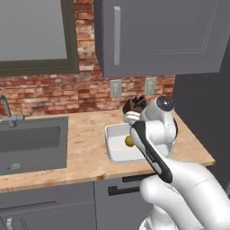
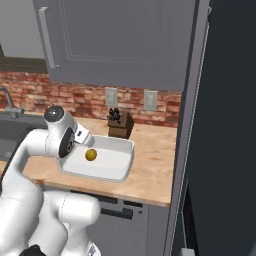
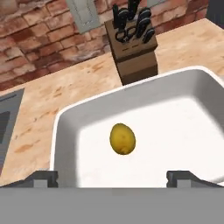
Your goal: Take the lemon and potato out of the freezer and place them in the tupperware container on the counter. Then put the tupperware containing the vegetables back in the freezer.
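- One yellow lemon (image 3: 122, 138) lies in the middle of the one white tub (image 3: 65, 131).
- The tub sits on the counter (image 1: 85, 152), near one knife block (image 3: 133, 52).
- The gripper (image 3: 113, 177) hangs above the lemon, two fingers spread wide, holding nothing.
- One sink (image 1: 31, 143) sits off to the side.

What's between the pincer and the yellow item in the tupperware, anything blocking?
Nothing visible. In the hand view the open pincer looks slantwise down at the yellow item, lemon or potato is hard to tell, lying alone on the floor of the tupperware container. The knife block stands on the counter behind the container, out of the way.
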Available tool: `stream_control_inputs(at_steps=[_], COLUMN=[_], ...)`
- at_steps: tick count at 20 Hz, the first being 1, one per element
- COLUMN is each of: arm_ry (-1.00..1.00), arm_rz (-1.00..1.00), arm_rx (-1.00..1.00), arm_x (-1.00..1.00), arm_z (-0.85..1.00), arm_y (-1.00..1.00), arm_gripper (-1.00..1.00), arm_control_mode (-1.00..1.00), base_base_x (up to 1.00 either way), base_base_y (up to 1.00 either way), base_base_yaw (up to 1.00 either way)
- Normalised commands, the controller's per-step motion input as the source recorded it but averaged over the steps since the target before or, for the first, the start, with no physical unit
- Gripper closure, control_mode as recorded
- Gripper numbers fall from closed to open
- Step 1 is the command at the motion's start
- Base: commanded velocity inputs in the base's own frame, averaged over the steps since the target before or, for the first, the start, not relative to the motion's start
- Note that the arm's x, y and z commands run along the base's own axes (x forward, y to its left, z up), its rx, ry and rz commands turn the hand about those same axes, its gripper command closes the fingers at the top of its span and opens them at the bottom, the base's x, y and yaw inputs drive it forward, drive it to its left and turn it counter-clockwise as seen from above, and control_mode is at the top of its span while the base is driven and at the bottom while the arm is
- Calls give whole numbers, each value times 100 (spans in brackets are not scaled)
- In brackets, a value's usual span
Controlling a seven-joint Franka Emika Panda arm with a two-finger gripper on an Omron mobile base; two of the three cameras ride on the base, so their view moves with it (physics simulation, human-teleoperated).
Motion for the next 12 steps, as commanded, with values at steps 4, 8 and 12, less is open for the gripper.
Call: stream_control_inputs(at_steps=[4,8,12], arm_ry=[-26,-5,5], arm_rz=[0,0,0], arm_rx=[0,3,6], arm_x=[-100,-100,-93], arm_z=[100,100,100], arm_y=[0,0,-2], arm_gripper=[-100,-100,-100], arm_control_mode=[-100,-100,-100], base_base_x=[0,0,0], base_base_y=[0,0,0], base_base_yaw=[0,0,0])
